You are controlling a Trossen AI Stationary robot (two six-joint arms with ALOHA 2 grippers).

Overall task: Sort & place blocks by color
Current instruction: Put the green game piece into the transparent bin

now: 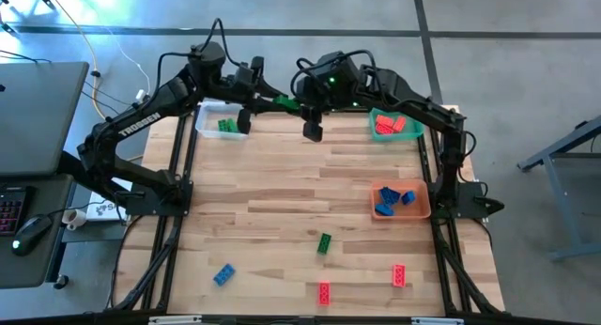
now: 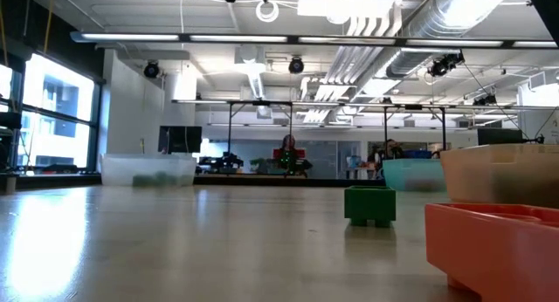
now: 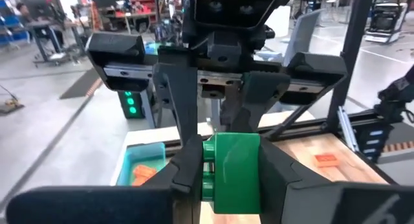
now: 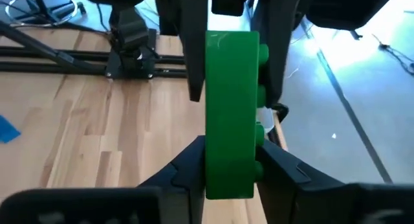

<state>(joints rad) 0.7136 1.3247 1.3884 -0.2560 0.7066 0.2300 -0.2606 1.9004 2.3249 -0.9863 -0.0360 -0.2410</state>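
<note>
Above the table's far edge my two grippers meet tip to tip on one green block (image 1: 285, 101). My left gripper (image 1: 273, 98) comes from the left and my right gripper (image 1: 295, 103) from the right, the left shut on it, the right opening. The block (image 3: 234, 172) (image 4: 230, 114) shows in the middle of both wrist views. On the table near the front lie a green block (image 1: 324, 242) (image 2: 369, 204), a blue block (image 1: 223, 274) and two red blocks (image 1: 324, 292) (image 1: 399, 275), each flat on the wood. My left gripper pinches one end of the green block (image 3: 223, 185) between its two fingers (image 3: 184, 175), reaching level from the table's left, along the block. The block is lifted clear of the table. My right gripper has the opposite end (image 4: 226, 175) between its two fingers (image 4: 184, 169), tilted down from the table's right, along the block; the studded side (image 4: 261, 130) faces one finger.
A clear tray (image 1: 205, 112) with green blocks stands at the far left, a teal tray (image 1: 376, 114) with red blocks at the far right, and an orange tray (image 1: 424, 205) with blue blocks at the right edge. The middle of the table is bare wood.
</note>
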